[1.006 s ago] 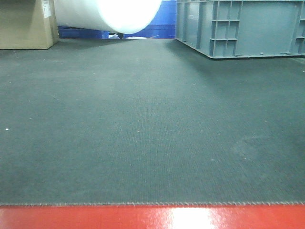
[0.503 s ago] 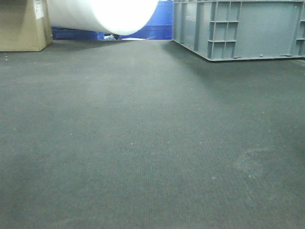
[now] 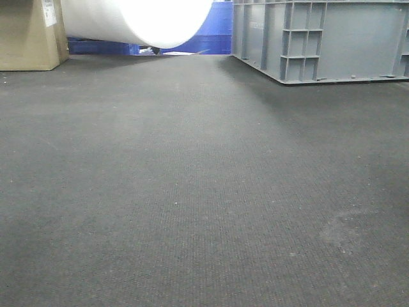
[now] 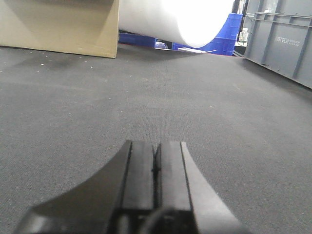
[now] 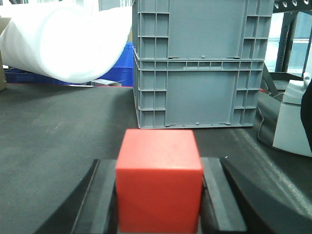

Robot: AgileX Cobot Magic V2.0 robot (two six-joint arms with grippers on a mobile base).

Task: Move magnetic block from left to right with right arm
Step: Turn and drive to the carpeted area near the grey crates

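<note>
The magnetic block [image 5: 159,180] is a plain bright-red cube, seen only in the right wrist view, low in the middle. My right gripper [image 5: 159,165] is shut on it, with a black finger [image 5: 101,195] pressed to each side face. The block hangs well above the dark mat [image 5: 58,146]. In the left wrist view, my left gripper [image 4: 156,146] is shut with nothing between its jaws and hovers well above the mat. The front view shows neither gripper nor the block.
Stacked grey crates [image 5: 200,63] stand just beyond the block, and a grey crate [image 3: 326,38] is at the back right. A white roll [image 3: 137,19], a cardboard box [image 3: 29,35] and blue bins [image 3: 217,32] line the back. A white object [image 5: 292,122] sits at the right.
The red strip along the bottom of the front view has gone out of frame. The crate, roll and box have shifted slightly in that view.
</note>
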